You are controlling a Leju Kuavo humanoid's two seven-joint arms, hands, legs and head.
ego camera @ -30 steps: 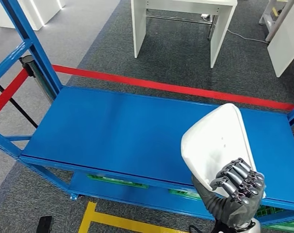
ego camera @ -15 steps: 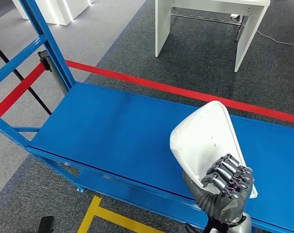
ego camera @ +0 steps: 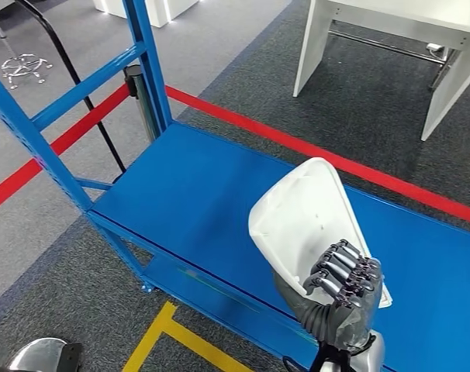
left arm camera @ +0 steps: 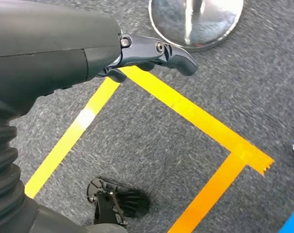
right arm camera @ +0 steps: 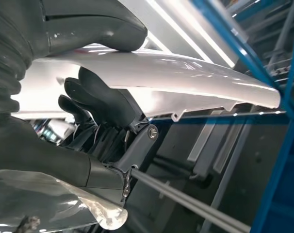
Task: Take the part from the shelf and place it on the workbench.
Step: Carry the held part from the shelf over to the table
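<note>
The right robot hand point(ego camera: 340, 298) held the white plastic part point(ego camera: 305, 221) by its lower edge, dark fingers point(ego camera: 338, 271) wrapped over the inner face and the thumb point(right arm camera: 98, 24) pressed on the opposite side. In the right wrist view the part point(right arm camera: 182, 77) was clamped between that thumb and the fingers point(right arm camera: 101, 104) beneath it. The part stood lifted above the blue shelf point(ego camera: 198, 194), tilted up and away from the robot hand, touching nothing else.

It looked like a thin moulded shell, a rounded triangular panel with a raised rim and a few small holes. Judged from that, it was probably light and fairly stiff, though a thin wall could flex if squeezed hard. Its glossy skin seemed slippery, so a grip near one edge might let it pivot or slide under its own overhang. A hold nearer the middle of the rim would likely have steadied it better.

The left robot hand point(left arm camera: 153, 51) hung low over grey carpet and yellow floor tape point(left arm camera: 197, 116), holding nothing, its fingers extended. A white table point(ego camera: 391, 46) stood beyond the red barrier belt point(ego camera: 267, 132); whether that was the surface meant for the part could not be told.
</note>
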